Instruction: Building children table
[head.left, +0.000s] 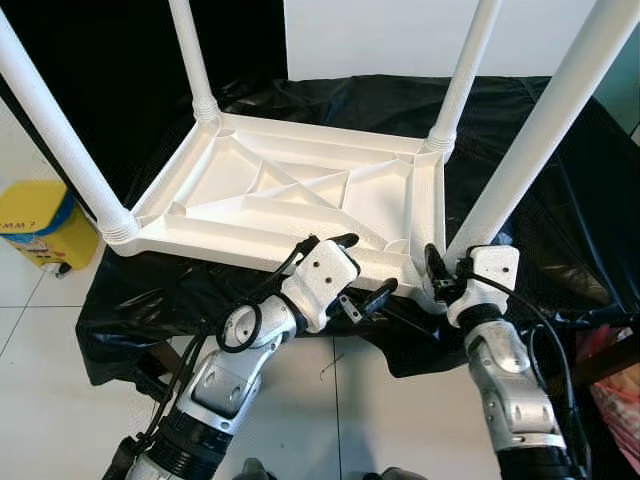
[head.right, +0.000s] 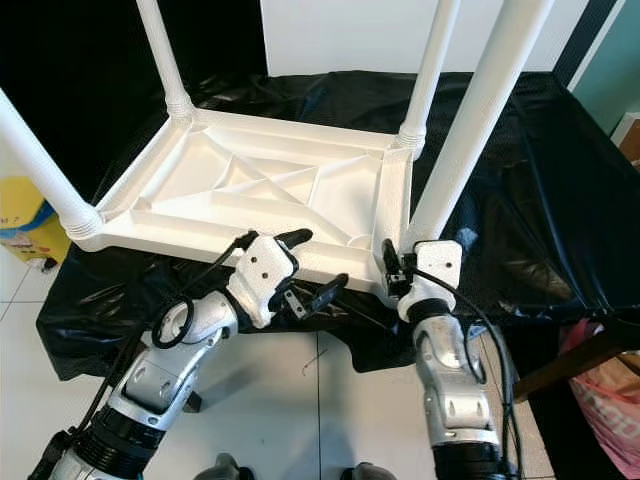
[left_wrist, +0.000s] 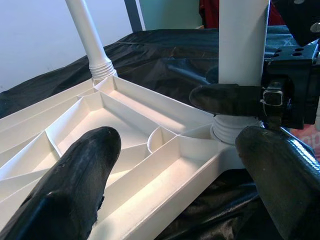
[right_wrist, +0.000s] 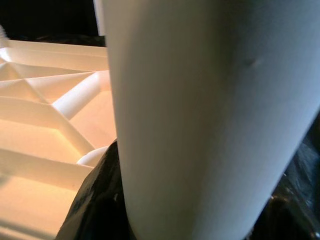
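At far left we see a yellow bin (head.left: 38, 222) on the tiled floor (head.left: 30, 330), beside a surface draped in black sheet (head.left: 530, 180). On the sheet lies the white tabletop (head.left: 300, 195), upside down with its ribbed underside up, and four white legs stand up from its corners. The near left leg (head.left: 55, 140) rises from the corner nearest the bin; the far left leg (head.left: 195, 60) and far right leg (head.left: 465, 70) stand at the back corners.

Our left gripper (head.left: 362, 270) sits at the tabletop's near edge, right of its middle. Its fingers (left_wrist: 80, 175) are spread wide and hold nothing; one lies over the rim and the other hangs just off the edge, with the near right corner between them in the left wrist view.

Further right, the near right leg (head.left: 545, 125) stands in its corner socket. Our right gripper (head.left: 440, 280) is at the base of this leg, and its fingers (left_wrist: 227, 98) wrap around the leg just above the threaded collar. In the right wrist view the leg is very close and blurred, so we cannot say how firmly the fingers press, though they look closed against it.
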